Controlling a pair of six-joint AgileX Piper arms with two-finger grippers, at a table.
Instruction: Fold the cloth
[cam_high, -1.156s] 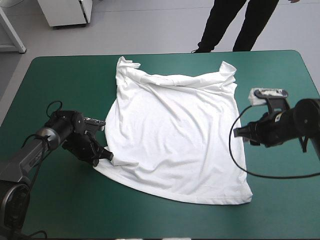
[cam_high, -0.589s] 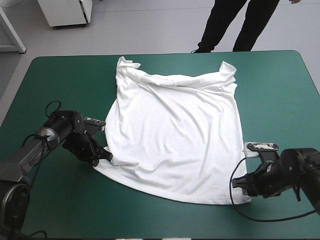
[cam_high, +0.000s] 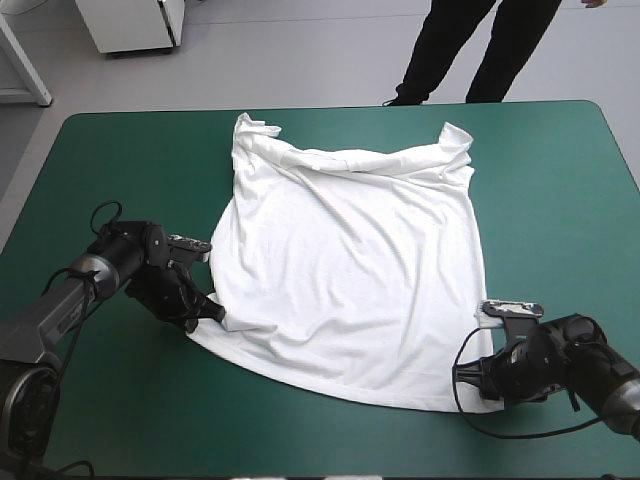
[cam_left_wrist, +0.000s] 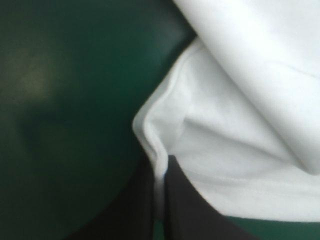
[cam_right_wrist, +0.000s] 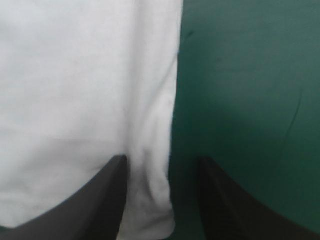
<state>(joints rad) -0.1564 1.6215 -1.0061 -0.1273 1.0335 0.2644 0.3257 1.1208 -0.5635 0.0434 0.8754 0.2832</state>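
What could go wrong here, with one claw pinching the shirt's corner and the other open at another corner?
1. The right claw stands open with only the edge of the T-shirt between its fingers. Shutting there, it might catch just a sliver, which could slip out.
2. The left claw is shut on a thin hem fold, which may pull free when lifted.
3. Uneven grips could skew the fold.

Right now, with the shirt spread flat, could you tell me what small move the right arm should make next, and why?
Probably close the right gripper: its fingers stand open astride the near right corner of the T-shirt, while the left gripper is shut on the near left corner. Then both could lift.
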